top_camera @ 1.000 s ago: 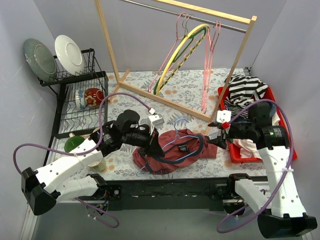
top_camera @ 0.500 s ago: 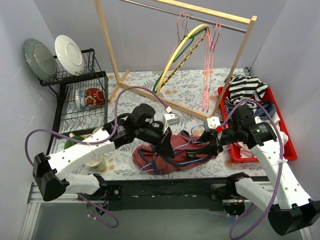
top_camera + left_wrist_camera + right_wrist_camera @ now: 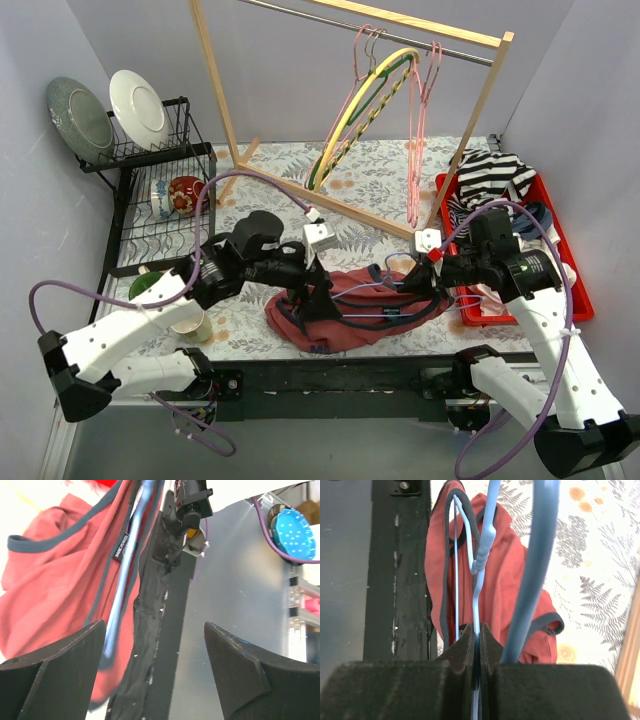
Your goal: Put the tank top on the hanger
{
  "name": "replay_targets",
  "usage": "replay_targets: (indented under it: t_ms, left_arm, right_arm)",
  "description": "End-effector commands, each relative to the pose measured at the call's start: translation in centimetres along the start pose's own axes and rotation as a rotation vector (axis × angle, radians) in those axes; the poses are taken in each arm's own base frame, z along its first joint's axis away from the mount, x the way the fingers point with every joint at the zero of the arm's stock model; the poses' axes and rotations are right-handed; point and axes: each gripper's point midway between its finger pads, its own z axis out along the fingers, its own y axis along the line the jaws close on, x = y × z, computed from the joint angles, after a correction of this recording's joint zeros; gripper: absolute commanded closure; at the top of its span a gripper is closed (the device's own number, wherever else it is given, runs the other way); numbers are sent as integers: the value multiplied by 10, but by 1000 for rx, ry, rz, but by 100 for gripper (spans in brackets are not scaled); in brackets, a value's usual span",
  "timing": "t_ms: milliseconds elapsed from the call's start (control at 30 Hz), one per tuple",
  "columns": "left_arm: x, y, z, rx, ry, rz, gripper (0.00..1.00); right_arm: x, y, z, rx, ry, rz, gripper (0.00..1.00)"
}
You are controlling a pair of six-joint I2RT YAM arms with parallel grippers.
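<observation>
The rust-red tank top (image 3: 335,318) with navy trim lies crumpled on the table's near edge. The thin light-blue hanger (image 3: 383,266) lies over and partly inside it. My right gripper (image 3: 412,284) is at the shirt's right end, shut on the hanger. The right wrist view shows the hanger (image 3: 480,577) pinched in the right gripper (image 3: 479,630), over the tank top (image 3: 507,580). My left gripper (image 3: 318,300) hovers over the shirt's left part, open. In the left wrist view the left gripper (image 3: 155,630) holds nothing, with the tank top (image 3: 50,590) and the blurred hanger (image 3: 125,575) at the left.
A wooden clothes rack (image 3: 345,200) stands behind, with pink hangers (image 3: 415,150) and green and yellow hangers (image 3: 365,105). A red bin (image 3: 575,300) with a striped garment (image 3: 495,175) is at the right. A dish rack (image 3: 160,215) and a green cup (image 3: 148,288) are at the left.
My left gripper has opened and let go of the hanger, pulling back a little. My right gripper has shut on the hanger wire.
</observation>
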Motion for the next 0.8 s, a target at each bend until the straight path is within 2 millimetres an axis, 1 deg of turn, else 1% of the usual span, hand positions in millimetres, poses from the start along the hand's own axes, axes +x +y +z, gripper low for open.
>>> replay_targets:
  t_ms: [0,100,133,167,300,400,533,567,667,700,767]
  left_arm:
    - [13,3,-19,-53,6,103,18]
    - [28,11,-19,-71,46,122,17]
    - [36,17,-17,-88,65,128,17]
    - [40,21,-15,-93,74,132,16]
    - [54,33,-13,-128,107,170,16]
    - [58,40,-15,-150,117,213,16]
    - [56,43,-14,-155,114,255,18]
    - [57,47,-10,-159,123,254,18]
    - [50,53,-7,-178,122,278,19]
    - [46,57,-8,-206,117,290,18]
    - [35,56,-12,-219,83,331,18]
  right_arm:
    - [-12,-9,-9,51,-14,-11,99]
    - [-15,-11,-11,54,-37,-3,99]
    - [-17,-9,-11,42,-52,-1,99]
    - [-18,-9,-11,39,-59,4,99]
    - [-20,-10,-13,38,-76,17,99]
    - [-22,-10,-14,36,-94,18,99]
    - [-26,-8,-15,25,-116,16,99]
    - [-27,-8,-15,21,-122,16,99]
    - [-28,-7,-16,14,-126,17,99]
    - [-28,-7,-16,15,-126,15,99]
    - [-27,-6,-16,16,-123,15,99]
